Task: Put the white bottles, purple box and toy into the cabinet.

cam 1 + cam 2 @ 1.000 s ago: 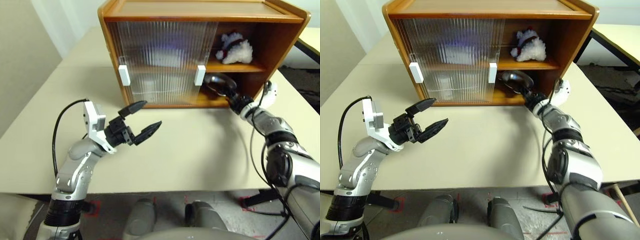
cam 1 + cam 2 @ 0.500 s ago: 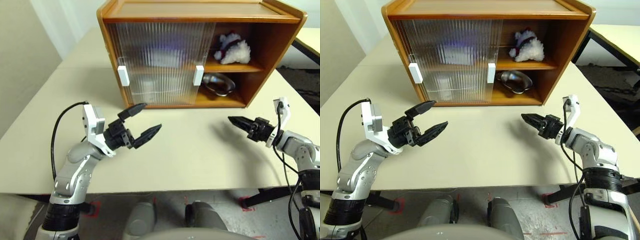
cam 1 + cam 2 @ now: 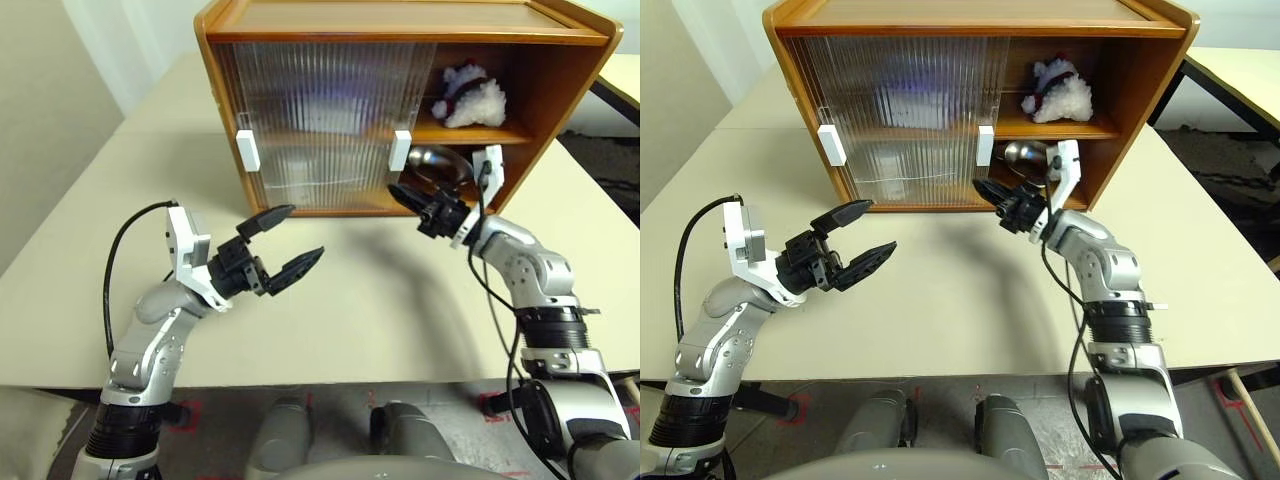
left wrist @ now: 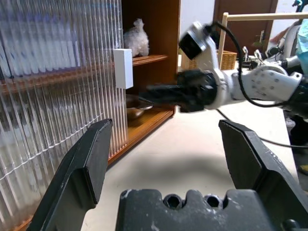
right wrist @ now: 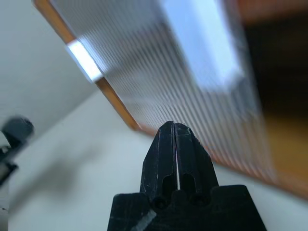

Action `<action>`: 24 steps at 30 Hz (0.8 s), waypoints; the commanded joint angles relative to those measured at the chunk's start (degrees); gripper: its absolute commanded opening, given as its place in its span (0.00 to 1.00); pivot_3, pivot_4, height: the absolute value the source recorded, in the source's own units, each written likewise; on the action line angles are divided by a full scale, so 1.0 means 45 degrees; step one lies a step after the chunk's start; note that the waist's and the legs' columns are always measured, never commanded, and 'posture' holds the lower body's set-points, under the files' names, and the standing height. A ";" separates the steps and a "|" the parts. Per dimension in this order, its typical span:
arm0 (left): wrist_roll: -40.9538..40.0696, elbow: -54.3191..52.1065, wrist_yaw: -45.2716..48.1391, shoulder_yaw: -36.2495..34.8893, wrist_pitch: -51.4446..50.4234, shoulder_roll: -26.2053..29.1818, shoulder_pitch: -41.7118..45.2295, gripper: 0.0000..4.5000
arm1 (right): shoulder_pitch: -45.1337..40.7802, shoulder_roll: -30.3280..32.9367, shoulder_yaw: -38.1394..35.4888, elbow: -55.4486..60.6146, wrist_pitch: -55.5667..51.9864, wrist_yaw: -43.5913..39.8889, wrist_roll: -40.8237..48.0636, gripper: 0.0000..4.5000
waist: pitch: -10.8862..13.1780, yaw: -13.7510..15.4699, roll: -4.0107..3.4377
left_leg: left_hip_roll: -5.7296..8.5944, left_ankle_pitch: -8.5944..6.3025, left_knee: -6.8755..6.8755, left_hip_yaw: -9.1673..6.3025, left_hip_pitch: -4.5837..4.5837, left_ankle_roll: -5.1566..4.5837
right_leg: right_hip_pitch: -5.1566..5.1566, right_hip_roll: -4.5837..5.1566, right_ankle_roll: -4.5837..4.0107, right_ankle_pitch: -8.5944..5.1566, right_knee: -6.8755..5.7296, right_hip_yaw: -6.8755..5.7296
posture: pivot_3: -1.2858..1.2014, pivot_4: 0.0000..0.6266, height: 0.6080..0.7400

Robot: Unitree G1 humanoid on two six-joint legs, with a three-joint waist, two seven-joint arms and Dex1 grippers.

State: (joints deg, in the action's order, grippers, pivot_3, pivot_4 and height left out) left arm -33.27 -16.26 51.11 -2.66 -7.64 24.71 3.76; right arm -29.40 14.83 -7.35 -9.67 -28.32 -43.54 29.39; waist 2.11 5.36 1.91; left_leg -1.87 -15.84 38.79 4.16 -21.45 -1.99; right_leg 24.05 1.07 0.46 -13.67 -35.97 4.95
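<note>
The toy [image 3: 470, 98] sits on the cabinet [image 3: 400, 30] shelf, upper right of frame. Just below it, the empty right gripper [image 3: 398, 192] is closed; the left gripper [image 3: 288, 240] gapes wide, lower left.

You will find no text, label, brand, number or sign that can be read here. The honey-brown wooden cabinet [image 3: 400, 30] bears no lettering on its frame, and its ribbed translucent sliding doors [image 3: 320, 120] blur whatever stands behind them into pale patches, so any print there cannot be made out.
</note>
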 commanded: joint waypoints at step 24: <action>0.0345 0.0287 -0.0090 0.0235 0.0186 -0.0318 -0.0056 1.00 | -0.1389 -0.1073 -0.0794 -0.1747 0.3836 0.3712 -0.1447 0.01 | -0.0005 0.0113 0.0007 | 0.0012 0.0002 0.0017 0.0024 -0.0012 -0.0001 | 0.0058 0.0005 -0.0024 0.0002 -0.0100 0.0018 | 0.62 0.00 1.00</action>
State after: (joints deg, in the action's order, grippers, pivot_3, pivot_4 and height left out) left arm -32.41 -15.16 50.70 -2.09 -7.15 23.36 3.68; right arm -34.95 8.67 -7.68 -17.37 -14.65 -29.48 23.37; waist 2.09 5.86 1.94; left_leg -1.81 -15.83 38.89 4.28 -21.52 -2.00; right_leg 24.31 1.10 0.35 -13.66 -36.42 5.03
